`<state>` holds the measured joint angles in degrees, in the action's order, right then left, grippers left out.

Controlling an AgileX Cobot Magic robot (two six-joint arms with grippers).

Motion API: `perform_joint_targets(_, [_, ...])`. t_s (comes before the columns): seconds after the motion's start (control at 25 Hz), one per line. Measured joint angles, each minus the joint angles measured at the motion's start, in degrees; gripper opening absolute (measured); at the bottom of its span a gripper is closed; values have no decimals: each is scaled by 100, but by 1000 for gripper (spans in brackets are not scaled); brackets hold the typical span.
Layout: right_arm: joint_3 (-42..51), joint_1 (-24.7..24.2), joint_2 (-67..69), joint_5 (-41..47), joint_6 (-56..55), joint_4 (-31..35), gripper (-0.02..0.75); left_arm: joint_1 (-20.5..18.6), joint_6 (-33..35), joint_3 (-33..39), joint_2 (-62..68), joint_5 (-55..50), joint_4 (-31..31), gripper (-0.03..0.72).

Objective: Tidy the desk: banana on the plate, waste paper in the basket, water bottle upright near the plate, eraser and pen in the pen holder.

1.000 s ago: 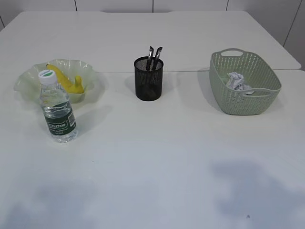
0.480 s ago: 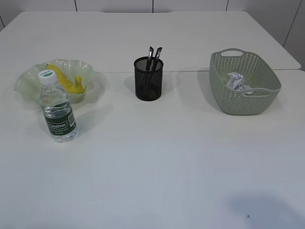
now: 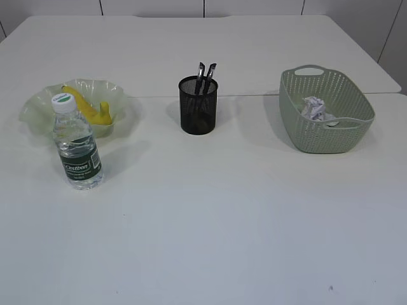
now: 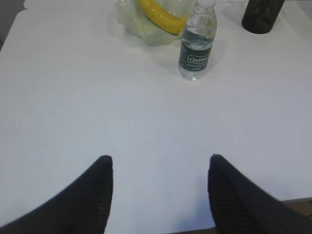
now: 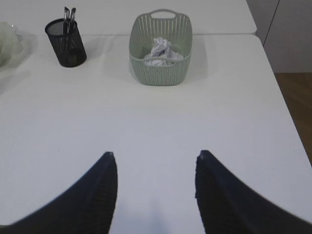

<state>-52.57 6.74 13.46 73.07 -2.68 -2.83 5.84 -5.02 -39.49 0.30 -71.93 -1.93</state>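
The yellow banana (image 3: pixel 89 106) (image 4: pixel 161 17) lies on the pale green wavy plate (image 3: pixel 38 105) (image 4: pixel 131 22) at the left. A clear water bottle (image 3: pixel 76 143) (image 4: pixel 197 41) stands upright just in front of the plate. A black mesh pen holder (image 3: pixel 198 108) (image 5: pixel 66 44) (image 4: pixel 263 14) in the middle has pens (image 3: pixel 206 75) (image 5: pixel 68 14) sticking out; the eraser is hidden. Crumpled waste paper (image 3: pixel 316 108) (image 5: pixel 160 51) rests in the green basket (image 3: pixel 299 136) (image 5: pixel 161 75). My left gripper (image 4: pixel 161 158) and right gripper (image 5: pixel 156 155) are open and empty above the near table, outside the exterior view.
Two white tables meet along a seam (image 3: pixel 254 96) behind the objects. The right table edge (image 5: pixel 287 122) drops off to a wooden floor. Bare tabletop (image 3: pixel 210 229) spreads in front of the objects.
The arms' shadows on the near tabletop have shrunk and gone from the exterior view. The objects have not moved.
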Motion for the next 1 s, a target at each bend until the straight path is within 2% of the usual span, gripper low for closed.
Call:
perform_joint_targets(0.48, [152, 0, -992, 12, -3, 110, 391, 0, 84, 512, 0, 51, 224, 423])
perform_joint_targets(0.88, [1483, 0, -1150, -6, 202, 211, 391, 0, 95, 814, 0, 362, 224, 398])
perform_joint_targets(1.0, [1887, 0, -1150, -318, 268, 200, 391, 0, 156, 825, 0, 453, 193, 394])
